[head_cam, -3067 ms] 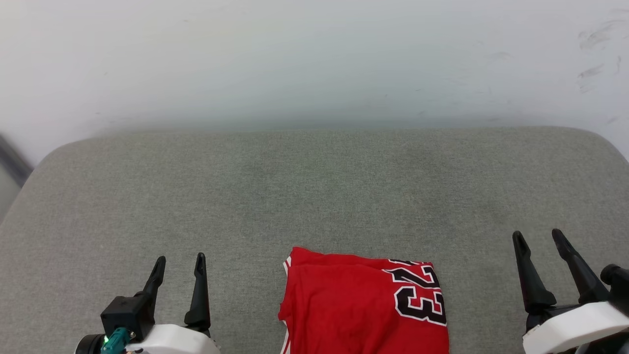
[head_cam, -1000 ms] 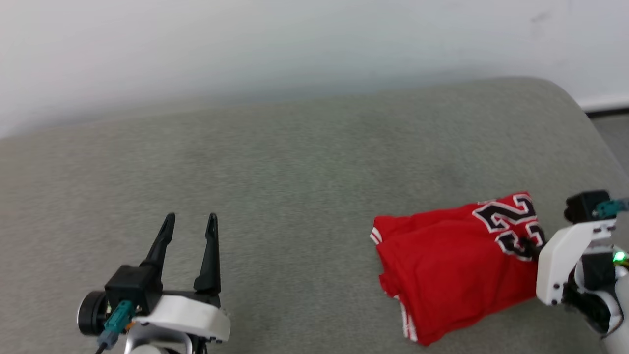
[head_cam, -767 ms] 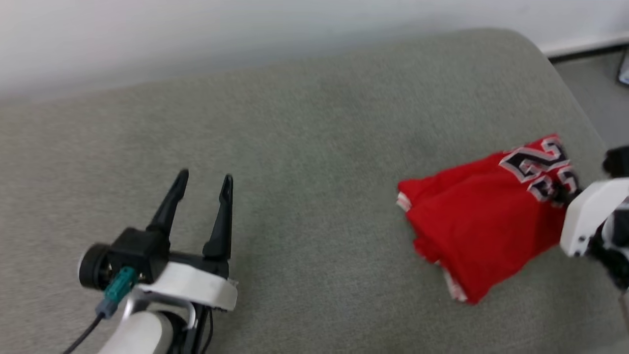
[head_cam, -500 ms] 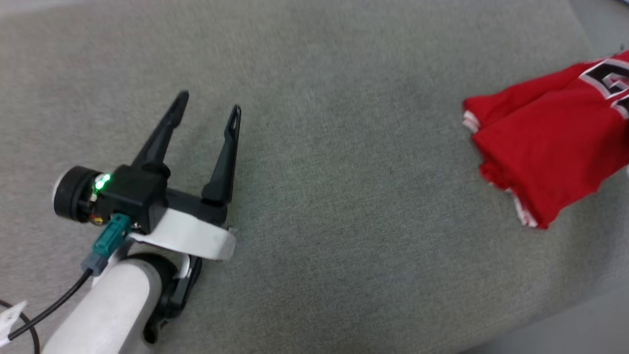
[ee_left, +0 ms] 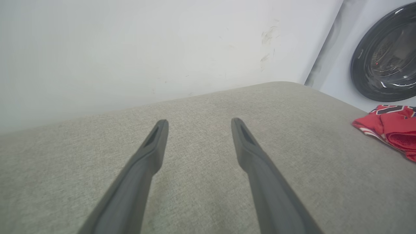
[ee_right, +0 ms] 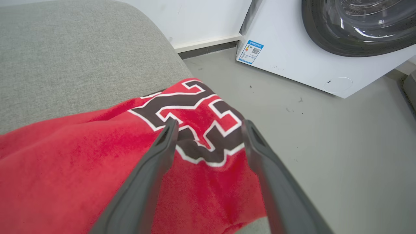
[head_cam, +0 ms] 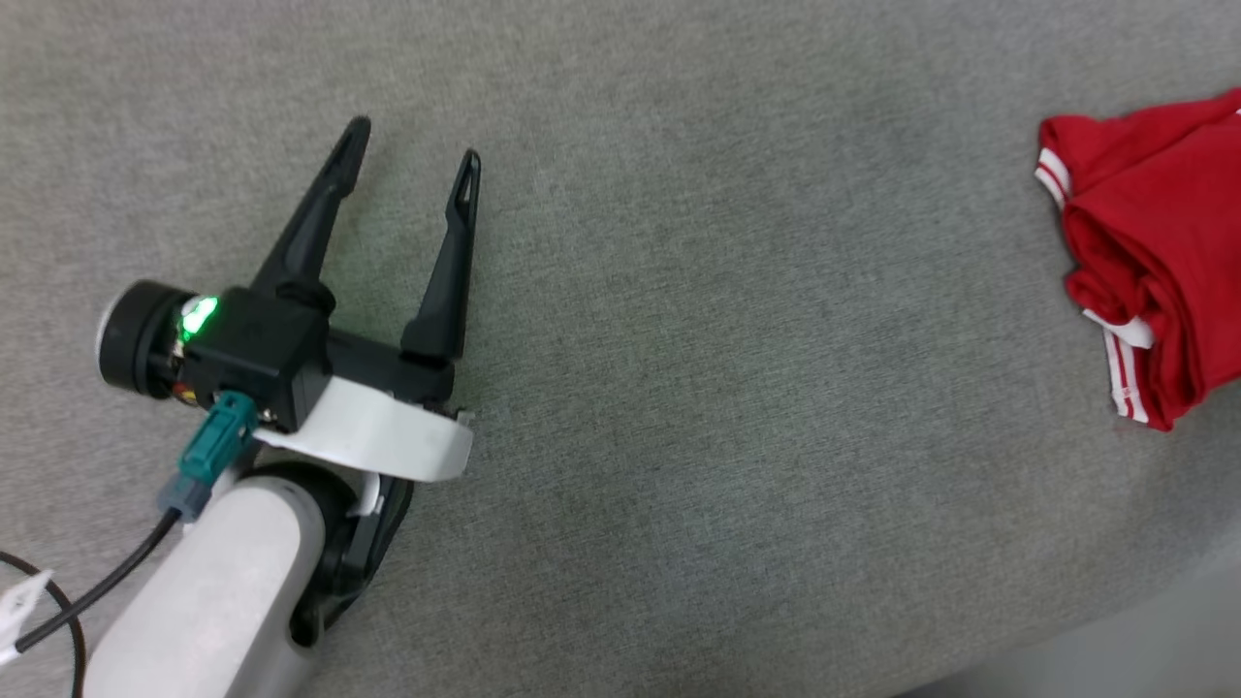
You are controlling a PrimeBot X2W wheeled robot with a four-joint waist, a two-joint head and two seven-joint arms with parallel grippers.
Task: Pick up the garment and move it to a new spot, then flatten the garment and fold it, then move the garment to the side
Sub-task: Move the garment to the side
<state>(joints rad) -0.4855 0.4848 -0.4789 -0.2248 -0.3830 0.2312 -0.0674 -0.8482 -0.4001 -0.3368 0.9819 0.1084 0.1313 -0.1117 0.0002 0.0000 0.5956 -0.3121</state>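
Folded red jersey with black, white-outlined numerals (head_cam: 1154,242) at right edge of grey fabric-topped table (head_cam: 737,407), by rounded far corner. Right gripper (ee_right: 209,125) spread wide over numerals. Left gripper (head_cam: 415,143) spread, well apart, broad bare fabric between. White front-loading washing machine (ee_right: 325,48) on floor beyond right edge.

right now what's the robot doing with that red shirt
The folded garment lies at the right edge of the grey cushion, near a washing machine. The right gripper is open, spread over the numbered end, not gripping it. The left gripper hovers open over bare cushion, away from it.
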